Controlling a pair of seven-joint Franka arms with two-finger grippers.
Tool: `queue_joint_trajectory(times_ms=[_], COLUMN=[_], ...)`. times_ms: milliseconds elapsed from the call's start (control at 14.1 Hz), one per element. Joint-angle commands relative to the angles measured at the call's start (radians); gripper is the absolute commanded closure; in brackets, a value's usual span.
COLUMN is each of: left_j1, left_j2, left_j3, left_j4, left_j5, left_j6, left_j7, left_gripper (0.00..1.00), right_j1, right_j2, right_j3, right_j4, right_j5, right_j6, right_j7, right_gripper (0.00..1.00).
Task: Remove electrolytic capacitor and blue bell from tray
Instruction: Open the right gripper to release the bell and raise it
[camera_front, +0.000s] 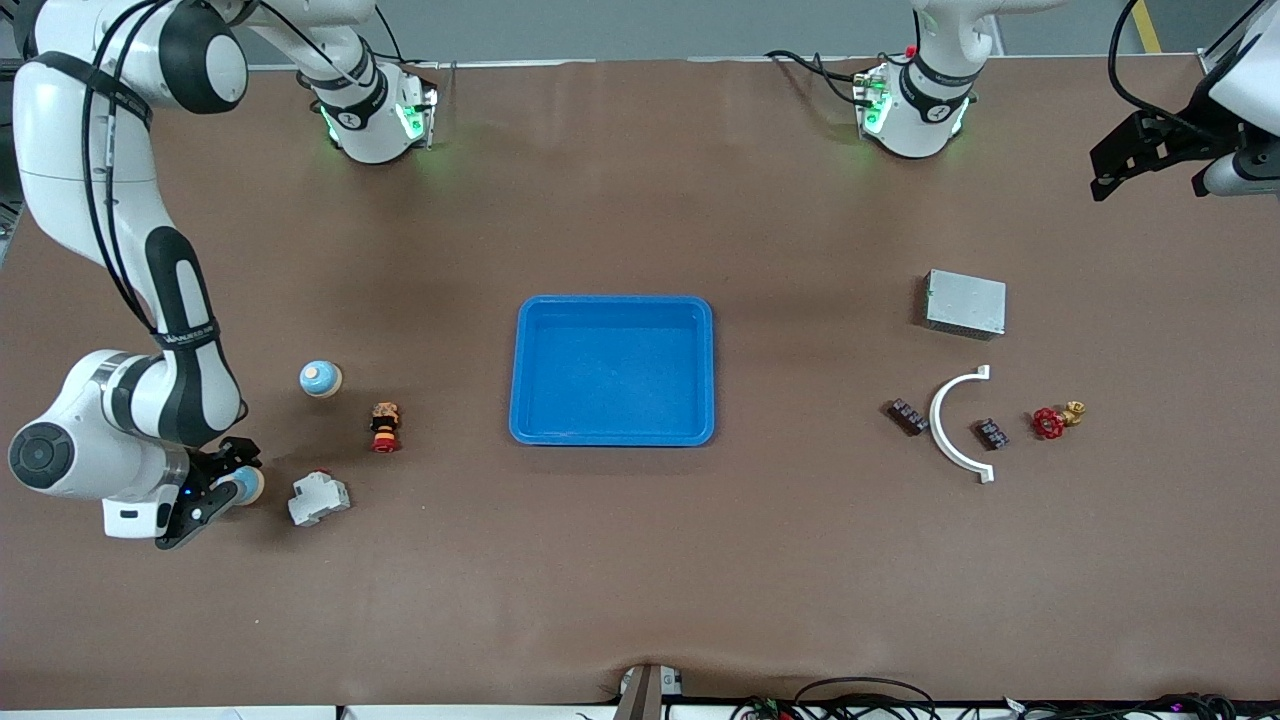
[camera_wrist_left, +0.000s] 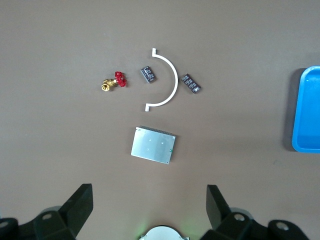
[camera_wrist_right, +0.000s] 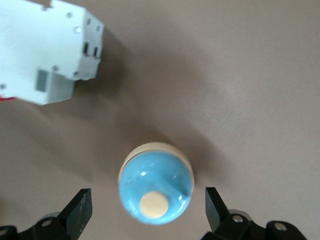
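Two blue domed bells with cream buttons sit on the tabletop toward the right arm's end, the nearer bell (camera_front: 247, 484) between the right hand's (camera_front: 214, 487) parted fingers, the farther bell (camera_front: 320, 378) beside it, while the left hand (camera_front: 1150, 152) waits, fingers apart.

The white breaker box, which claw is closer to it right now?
Right. The right claw sits beside the white breaker box, open around a blue bell. The left claw hangs open at the left arm's end of the table.

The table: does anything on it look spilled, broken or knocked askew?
Nothing stands out. The blue tray sits square and bare, the small parts lie apart at both ends, and the right gripper is open around a blue bell. The left gripper waits open, raised.
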Motion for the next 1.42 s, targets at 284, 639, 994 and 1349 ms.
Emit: queue_joint_trajectory(times_ms=[284,639,994,1349], left_j1=[0.006,0.007,0.007,0.009], left_j2=[-0.033,-0.027,-0.023,-0.038], left_j3=[-0.006,-0.004,-0.001,-0.001], left_j4=[-0.010,-0.008,-0.005,-0.010], left_j5=[-0.044,-0.044,-0.044,-0.044], left_j6=[-0.014,-0.015,-0.007,-0.016], left_j7=[-0.004,-0.004,-0.006,0.007], left_gripper=[0.00,0.00,0.00,0.00], right_j1=[0.057,0.137,0.140,0.132], right_j2=[-0.169,-0.295,-0.330,-0.337], right_j3=[0.011,0.009,0.006,0.006], right_j4=[-0.001,-0.001,0.172,0.243], right_j5=[0.034,0.038,0.024,0.029], right_j6=[-0.393,-0.587,-0.691,-0.670], right_j7=[0.377,0.759,0.839,0.829], right_gripper=[0.00,0.00,0.00,0.00])
